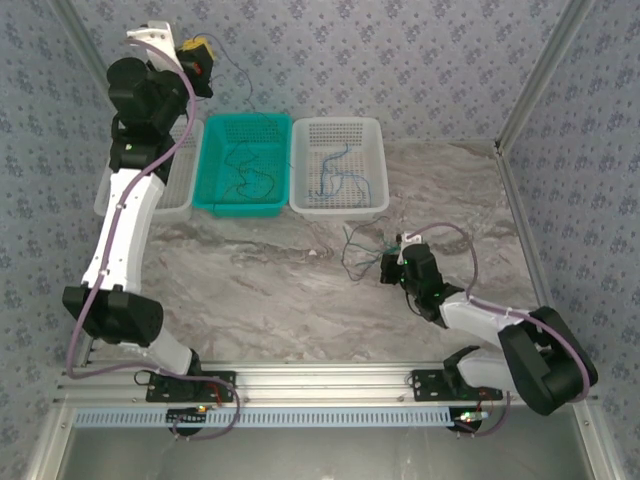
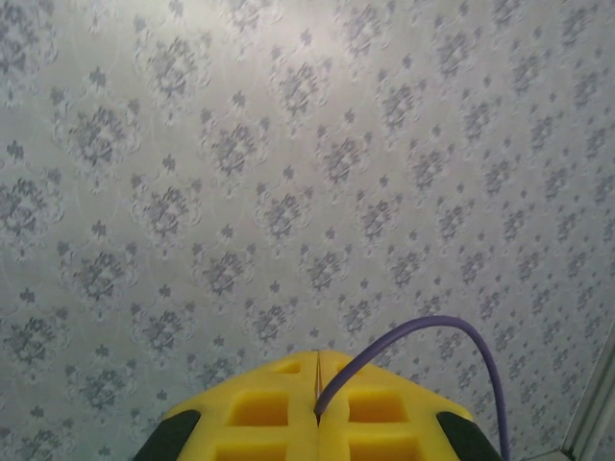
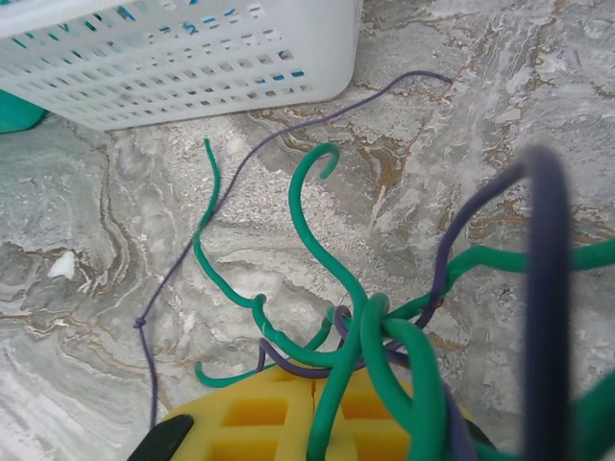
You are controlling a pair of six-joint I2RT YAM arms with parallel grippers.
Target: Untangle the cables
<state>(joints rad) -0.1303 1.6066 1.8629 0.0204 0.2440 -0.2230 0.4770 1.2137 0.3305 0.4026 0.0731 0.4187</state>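
Note:
My left gripper (image 1: pixel 200 62) is raised high at the back left. In the left wrist view its yellow jaws (image 2: pixel 317 370) are shut on a thin purple wire (image 2: pixel 423 327), which arcs off to the right. From above, that wire (image 1: pixel 240 72) hangs down toward the teal basket (image 1: pixel 212 160). My right gripper (image 1: pixel 392 268) sits low over the table, shut on a knot of green cables (image 3: pixel 332 259) and thin purple wires (image 3: pixel 192 259). The tangle (image 1: pixel 362 243) spreads on the marble just ahead of the gripper. A tiny white connector (image 3: pixel 61 266) lies to the left.
Three baskets line the back: a clear one (image 1: pixel 178 205) behind the left arm, the teal one holding dark and green wires (image 1: pixel 245 170), and a white one (image 1: pixel 372 135) holding blue wires (image 1: pixel 340 178). The white basket's wall (image 3: pixel 192 67) stands just beyond the tangle. Patterned walls enclose the table.

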